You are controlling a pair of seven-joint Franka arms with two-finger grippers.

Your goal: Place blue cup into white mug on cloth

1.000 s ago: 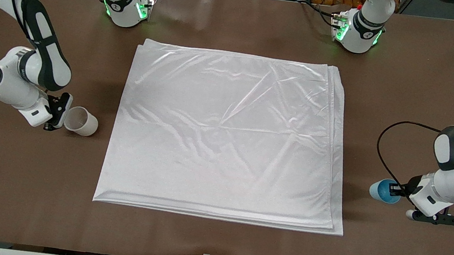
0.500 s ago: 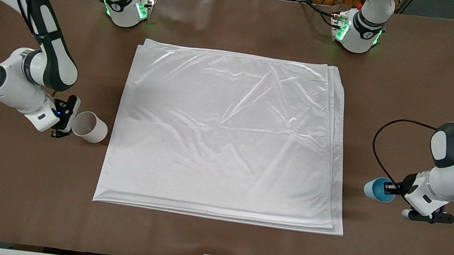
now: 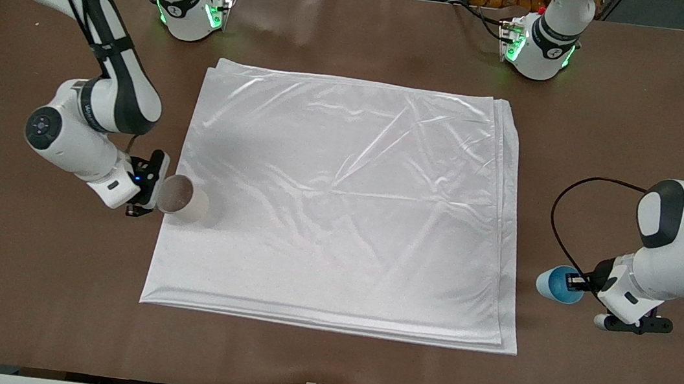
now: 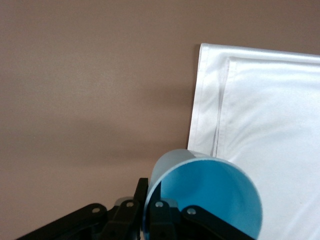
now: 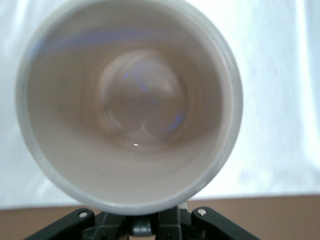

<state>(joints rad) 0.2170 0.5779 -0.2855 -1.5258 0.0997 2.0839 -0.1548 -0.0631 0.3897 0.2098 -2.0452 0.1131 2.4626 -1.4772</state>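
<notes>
The right hand (image 3: 154,190) pinches the white mug (image 3: 184,198) by its handle, holding it tilted over the edge of the cloth (image 3: 340,205) at the right arm's end. In the right wrist view the mug's (image 5: 130,102) beige inside fills the frame above the cloth (image 5: 280,100). At the left arm's end, the left hand (image 3: 580,283) grips the blue cup (image 3: 559,284), probably off the brown tabletop (image 3: 616,141), just beside the cloth. The left wrist view shows the cup (image 4: 205,197) clamped at its rim.
</notes>
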